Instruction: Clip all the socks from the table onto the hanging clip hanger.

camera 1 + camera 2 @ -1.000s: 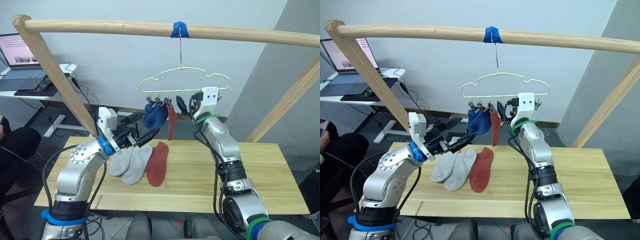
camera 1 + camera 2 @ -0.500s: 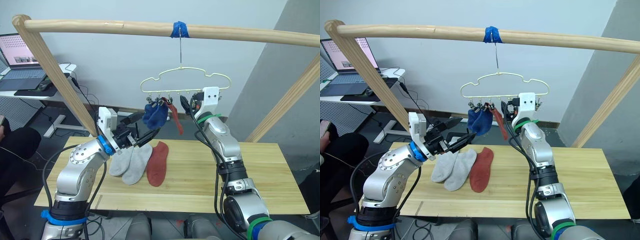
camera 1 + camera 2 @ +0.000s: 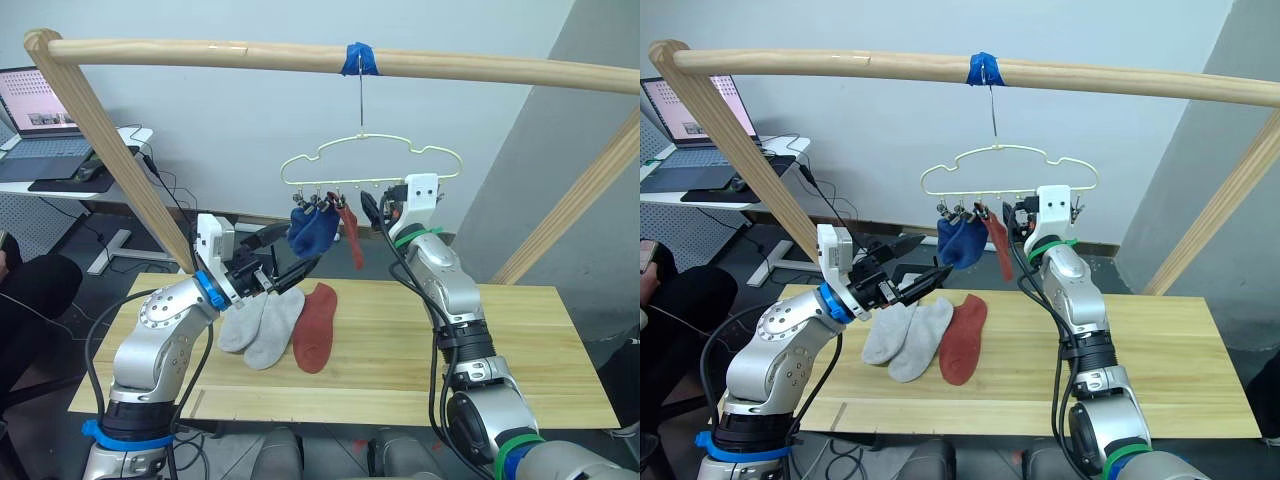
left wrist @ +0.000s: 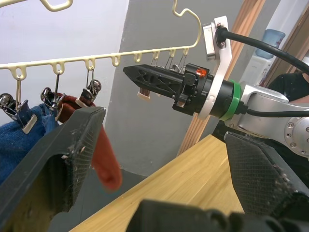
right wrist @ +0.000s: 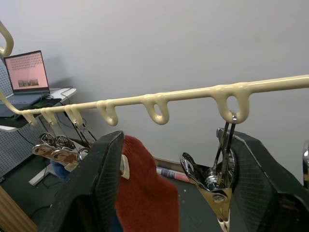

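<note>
Left eye view: clip hanger (image 3: 372,163) holds two blue socks (image 3: 312,231) and one red sock (image 3: 350,235). Left gripper (image 3: 292,254) and right gripper (image 3: 368,209) both spread, empty; three socks (image 3: 284,323) on table (image 3: 500,340).

A laptop (image 3: 35,105) at the upper left of the left eye view is cut off by the picture's left edge. The blue socks (image 3: 312,231) hang bunched together under the clip hanger (image 3: 370,165), so one hides much of the other and their clips are too small to tell apart. On the table (image 3: 520,350), one grey sock (image 3: 275,328) overlaps the other. In the left wrist view a dark finger (image 4: 58,159) covers part of the red sock (image 4: 104,154).
</note>
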